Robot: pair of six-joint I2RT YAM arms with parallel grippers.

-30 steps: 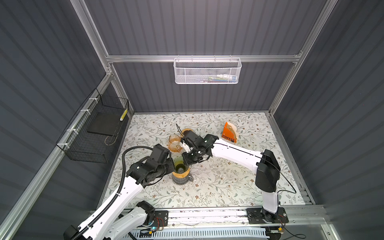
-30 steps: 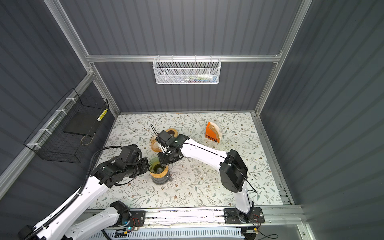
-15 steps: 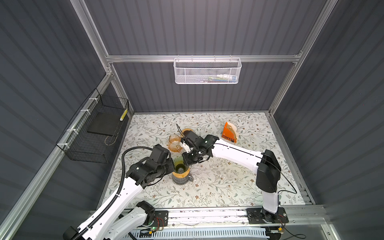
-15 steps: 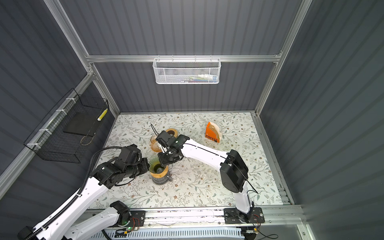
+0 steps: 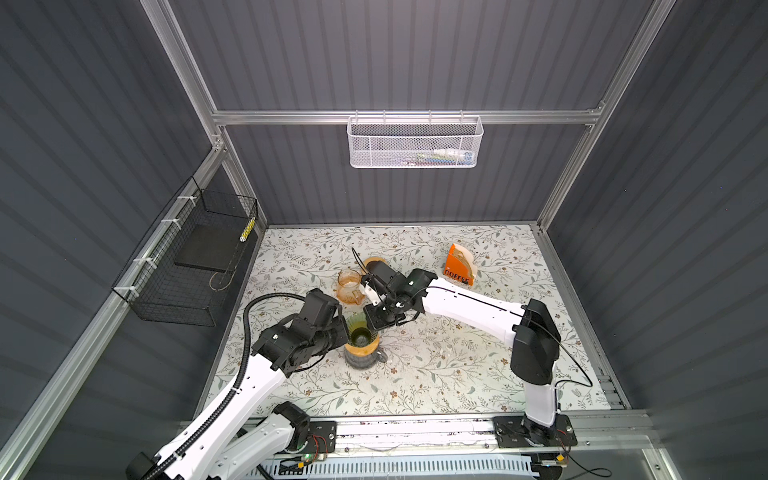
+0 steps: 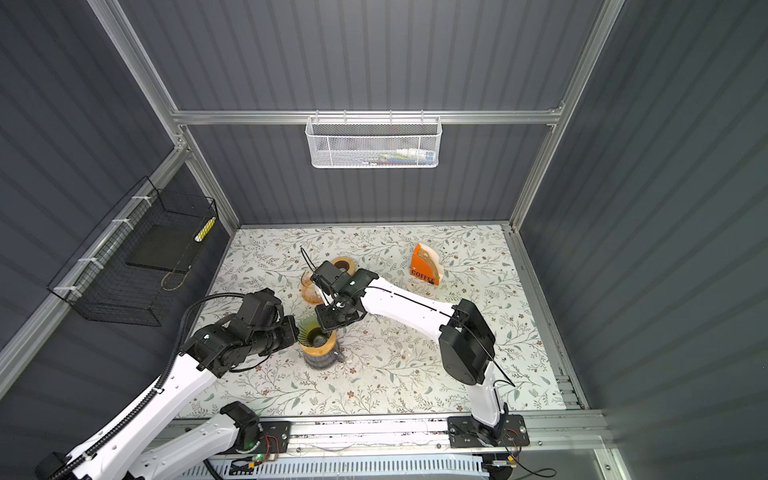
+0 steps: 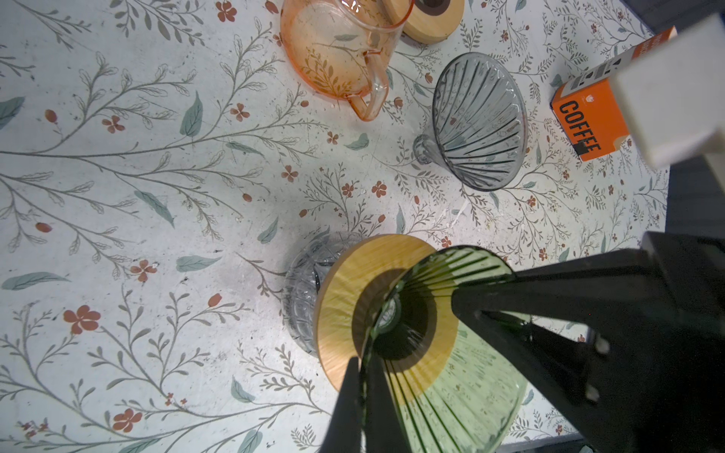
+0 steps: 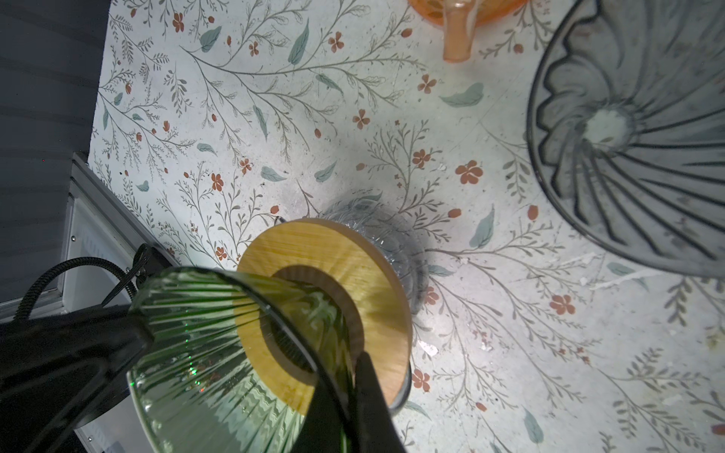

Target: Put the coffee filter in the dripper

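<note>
A green ribbed glass dripper (image 5: pixel 360 329) (image 6: pixel 312 331) sits tilted in a wooden collar (image 7: pixel 345 282) on a clear glass server (image 8: pixel 396 239). My left gripper (image 5: pixel 347 332) (image 7: pixel 363 364) is shut on its rim from the left. My right gripper (image 5: pixel 374 322) (image 8: pixel 349 372) is shut on the opposite rim. The dripper (image 7: pixel 470 392) (image 8: pixel 204 353) holds nothing. Pale paper coffee filters (image 5: pixel 464 253) stick out of an orange COFFEE box (image 6: pixel 424 266) at the back right, apart from both grippers.
A grey glass dripper (image 7: pixel 478 121) (image 8: pixel 635 157) lies on its side near the server. An orange glass pitcher (image 5: pixel 348 284) and a wooden ring (image 5: pixel 374 262) stand behind. A black wire basket (image 5: pixel 187 266) hangs on the left wall, a white one (image 5: pixel 415 143) at the back.
</note>
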